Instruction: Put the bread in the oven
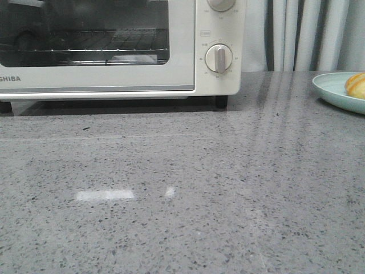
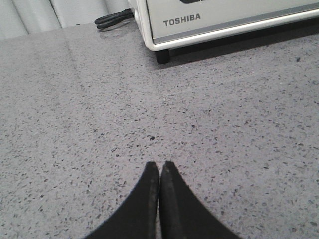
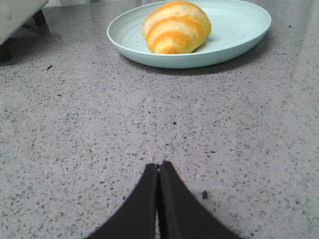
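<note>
The bread (image 3: pixel 175 27), golden-orange with cream stripes, lies on a pale blue plate (image 3: pixel 234 40); in the front view only its end (image 1: pixel 356 85) shows on the plate (image 1: pixel 333 91) at the far right edge. The cream-white oven (image 1: pixel 182 68) stands at the back left with its glass door closed; its lower corner with TOSHIBA lettering shows in the left wrist view (image 2: pixel 209 25). My left gripper (image 2: pixel 159 165) is shut and empty over bare counter in front of the oven. My right gripper (image 3: pixel 158 166) is shut and empty, well short of the plate. Neither arm shows in the front view.
The grey speckled countertop (image 1: pixel 182 188) stretches from the oven to the front edge. A black power cord (image 2: pixel 113 19) lies beside the oven. Pale curtains (image 1: pixel 302 34) hang behind the counter. An oven foot and corner (image 3: pixel 15 20) show left of the plate.
</note>
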